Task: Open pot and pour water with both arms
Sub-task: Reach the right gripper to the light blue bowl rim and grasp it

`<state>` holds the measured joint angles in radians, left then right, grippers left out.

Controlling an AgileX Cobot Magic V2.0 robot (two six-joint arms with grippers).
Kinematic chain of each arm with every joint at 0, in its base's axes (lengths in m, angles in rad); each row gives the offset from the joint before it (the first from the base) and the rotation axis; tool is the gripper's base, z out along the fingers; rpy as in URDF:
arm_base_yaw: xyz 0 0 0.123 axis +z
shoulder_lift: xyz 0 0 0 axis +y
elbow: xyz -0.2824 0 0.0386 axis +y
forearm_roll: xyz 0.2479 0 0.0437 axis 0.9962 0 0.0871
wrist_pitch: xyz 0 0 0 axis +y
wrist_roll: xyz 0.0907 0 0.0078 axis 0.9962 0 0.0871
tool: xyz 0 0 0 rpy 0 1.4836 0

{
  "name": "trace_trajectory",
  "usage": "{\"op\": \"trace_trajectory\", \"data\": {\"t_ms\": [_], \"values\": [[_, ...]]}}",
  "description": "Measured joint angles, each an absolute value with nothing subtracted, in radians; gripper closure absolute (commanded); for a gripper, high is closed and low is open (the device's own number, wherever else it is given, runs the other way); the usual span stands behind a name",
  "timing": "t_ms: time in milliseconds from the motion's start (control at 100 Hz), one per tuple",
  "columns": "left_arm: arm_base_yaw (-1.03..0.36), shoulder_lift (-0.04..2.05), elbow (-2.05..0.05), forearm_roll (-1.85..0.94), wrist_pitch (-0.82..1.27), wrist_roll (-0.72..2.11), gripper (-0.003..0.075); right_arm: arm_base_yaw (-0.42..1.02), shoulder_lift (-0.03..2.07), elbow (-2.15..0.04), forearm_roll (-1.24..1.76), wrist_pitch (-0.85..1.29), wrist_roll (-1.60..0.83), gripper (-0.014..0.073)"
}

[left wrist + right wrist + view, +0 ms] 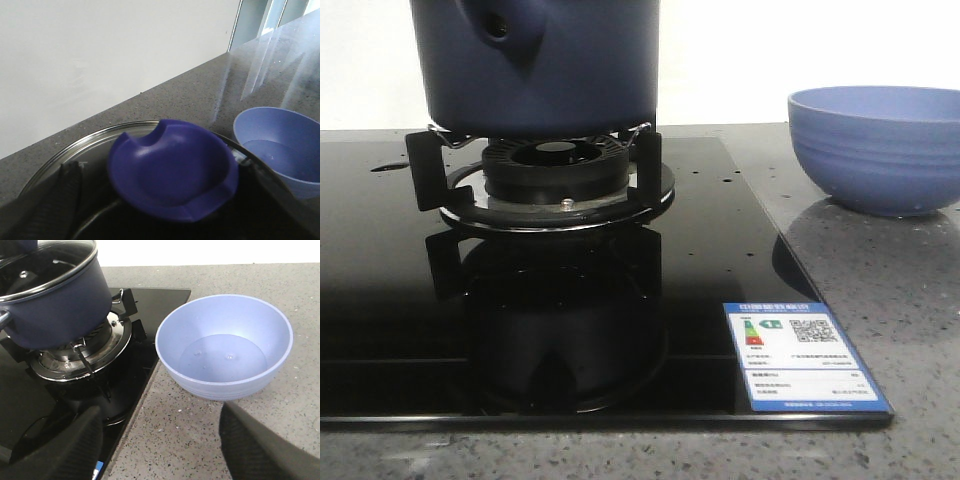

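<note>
The large dark navy-blue round pot is sitting on the black burner grate at the left of the glossy black glass hob, its glass lid with a steel rim still on. The left gripper is hovering over the lid's blue knob; whether its jaws are spread I cannot tell. The pot is probably heavy and rigid, the lid fragile, best taken by that knob. At right, the light-blue ribbed bowl is holding water, and the right gripper is waiting near it, jaws spread wide.
</note>
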<state>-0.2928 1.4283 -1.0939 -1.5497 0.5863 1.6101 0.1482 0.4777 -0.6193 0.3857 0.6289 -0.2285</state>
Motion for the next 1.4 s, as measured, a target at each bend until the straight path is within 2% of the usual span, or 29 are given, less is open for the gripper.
{"op": "trace_trajectory", "data": {"t_ms": [200, 420, 520, 830, 1070, 1400], "values": [[-0.293, 1.46, -1.096, -1.592, 0.593, 1.653, 0.0178, 0.148, 0.478, -0.619, 0.386, 0.629, -0.228, 0.0144], [-0.295, 1.462, -1.096, -1.612, 0.605, 1.679, 0.0435, 0.148, 0.478, -0.619, 0.386, 0.629, -0.228, 0.0144], [-0.295, 1.462, -1.096, -1.614, 0.614, 1.681, 0.0493, 0.148, 0.478, -0.619, 0.386, 0.629, -0.228, 0.0144], [-0.295, 1.461, -1.096, -1.647, 0.622, 1.681, 0.0482, 0.148, 0.48, -0.619, 0.386, 0.629, -0.228, 0.0144], [-0.295, 1.441, -1.132, -1.65, 0.614, 1.681, 0.0349, 0.148, 0.516, -0.619, 0.358, 0.631, -0.228, 0.0144], [-0.251, 1.398, -1.168, -1.625, 0.618, 1.681, 0.0347, 0.148, 0.632, -0.682, 0.241, 0.645, -0.151, 0.0144]]}}
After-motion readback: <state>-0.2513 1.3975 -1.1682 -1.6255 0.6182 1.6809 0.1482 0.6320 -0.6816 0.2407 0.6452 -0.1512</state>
